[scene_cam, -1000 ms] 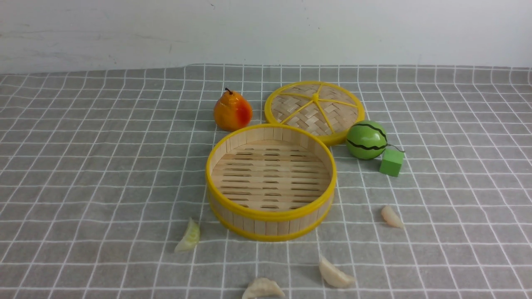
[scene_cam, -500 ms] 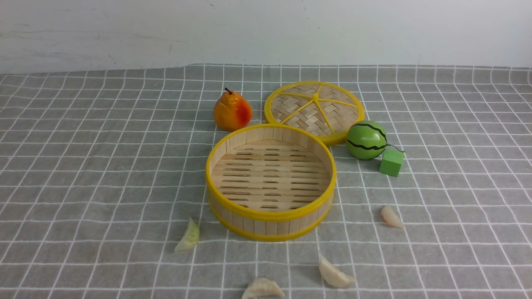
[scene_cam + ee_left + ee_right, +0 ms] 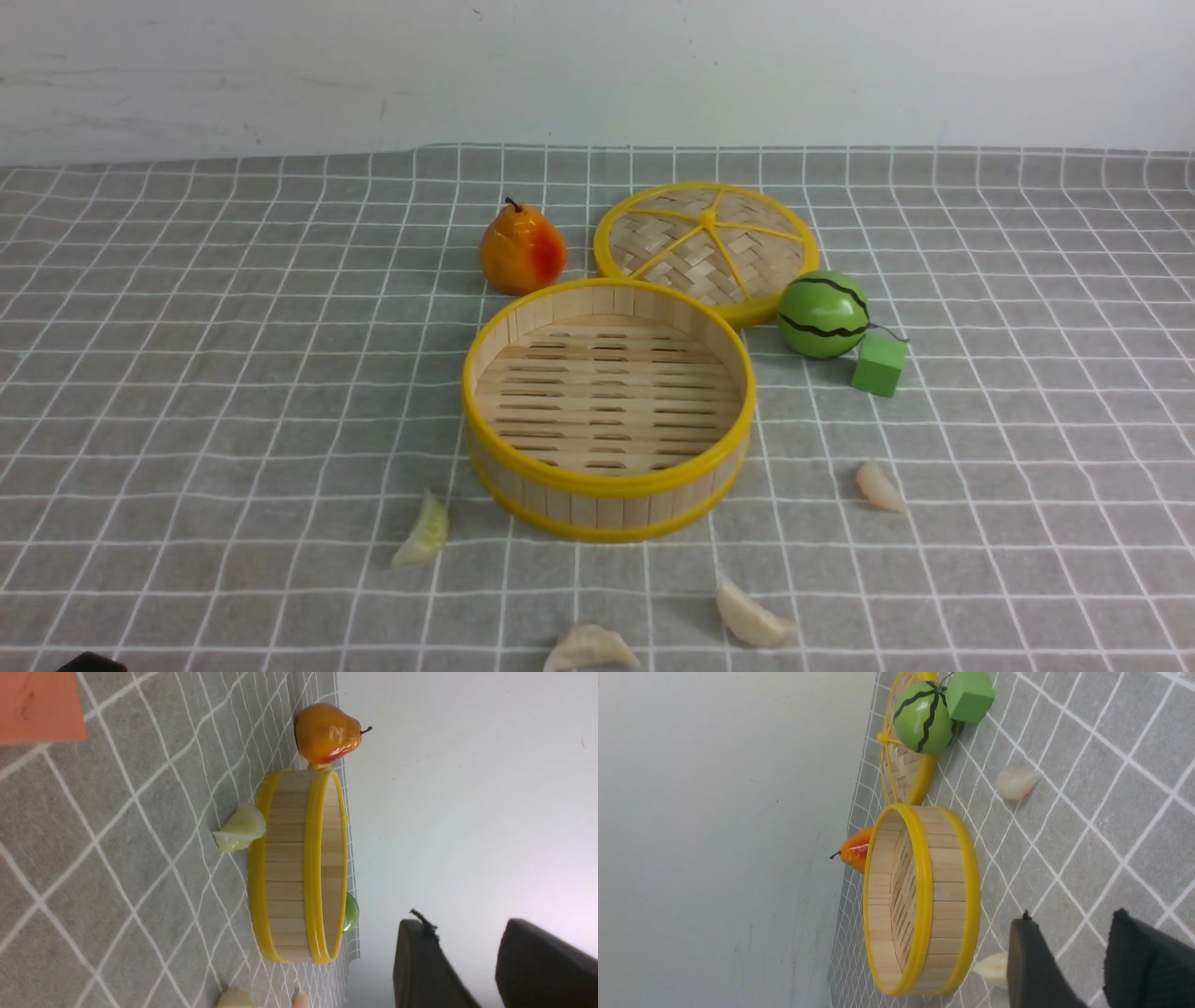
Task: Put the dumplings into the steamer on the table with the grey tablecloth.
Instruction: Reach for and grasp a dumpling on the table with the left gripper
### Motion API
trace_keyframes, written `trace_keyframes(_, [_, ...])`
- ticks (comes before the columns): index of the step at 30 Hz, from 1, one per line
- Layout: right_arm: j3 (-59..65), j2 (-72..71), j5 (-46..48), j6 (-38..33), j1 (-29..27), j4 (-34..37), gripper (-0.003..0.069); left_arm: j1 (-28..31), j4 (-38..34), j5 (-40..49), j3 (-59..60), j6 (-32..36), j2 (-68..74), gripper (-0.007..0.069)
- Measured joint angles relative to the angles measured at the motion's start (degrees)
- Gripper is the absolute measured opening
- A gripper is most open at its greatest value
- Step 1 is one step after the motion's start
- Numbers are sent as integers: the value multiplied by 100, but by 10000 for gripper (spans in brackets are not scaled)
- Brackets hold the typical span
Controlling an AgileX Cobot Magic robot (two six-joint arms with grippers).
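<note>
The steamer (image 3: 607, 411) stands open on the grey tablecloth (image 3: 187, 373), with nothing inside it. Four dumplings lie on the cloth around its near side: a greenish one (image 3: 425, 532) at the left, two cream ones (image 3: 590, 649) (image 3: 752, 616) in front, and one (image 3: 879, 487) at the right. My left gripper (image 3: 462, 924) is open and empty, raised well above the table and away from the steamer (image 3: 299, 865) and the greenish dumpling (image 3: 239, 828). My right gripper (image 3: 1071, 919) is open and empty above the cloth. One finger partly hides a cream dumpling (image 3: 993, 968) beside the steamer (image 3: 920, 900).
A pear (image 3: 521, 250) and the flat woven lid (image 3: 706, 245) sit behind the steamer. A toy watermelon (image 3: 823, 315) and a green cube (image 3: 879, 365) are at its right. A dark tip (image 3: 89, 663) shows at the front view's bottom left edge. An orange-brown surface (image 3: 39, 704) lies beyond the cloth edge.
A dark tip has come into the bottom left corner of the front view. The steamer, dumplings and other objects have not moved.
</note>
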Motion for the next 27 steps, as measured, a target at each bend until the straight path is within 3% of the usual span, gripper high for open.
trace_keyframes(4, [0,0,-76,-391,0,31,240,0,-137,119,-123,314,0,237])
trace_keyframes(8, [-375,0,-109,-1678,0,37,240,0,-74,371,-811,1270,24,221])
trace_keyframes(13, [-1412,599,-92,-3255,0,37,169,0,833,1255,-2071,2487,1346,90])
trace_keyframes(15, [-2097,1367,269,-4103,0,-13,64,0,1457,1980,-2863,2843,2397,0])
trace_keyframes(17, [-2630,2085,803,-4702,0,-129,1,0,1920,2534,-3421,3006,3027,-14])
trace_keyframes(19, [-2940,2456,1165,-5016,0,-209,-13,0,2166,2834,-3719,3056,3325,-14])
trace_keyframes(22, [-3970,3704,2642,-5856,44,-580,-19,-155,3019,3626,-4600,3109,4074,-14])
trace_keyframes(27, [-4778,4921,3549,-6061,810,-1122,-17,-580,3808,4490,-5413,3033,4857,-14])
